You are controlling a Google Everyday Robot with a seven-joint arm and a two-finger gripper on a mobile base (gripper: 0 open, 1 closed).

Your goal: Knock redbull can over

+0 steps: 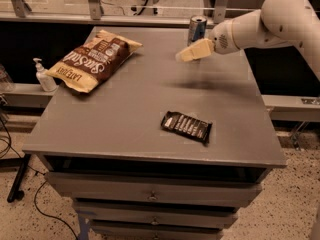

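The redbull can (196, 29) stands upright near the back edge of the grey table (125, 119), silver and blue with a silver top. My gripper (184, 55) hangs above the table just in front of the can, its cream fingers pointing left. The gripper and wrist hide the can's lower part. The white arm reaches in from the upper right.
A brown and yellow chip bag (95, 60) lies at the back left. A dark snack bar wrapper (186, 126) lies near the front right. A white pump bottle (44, 76) stands on a ledge left of the table. Drawers are below the tabletop.
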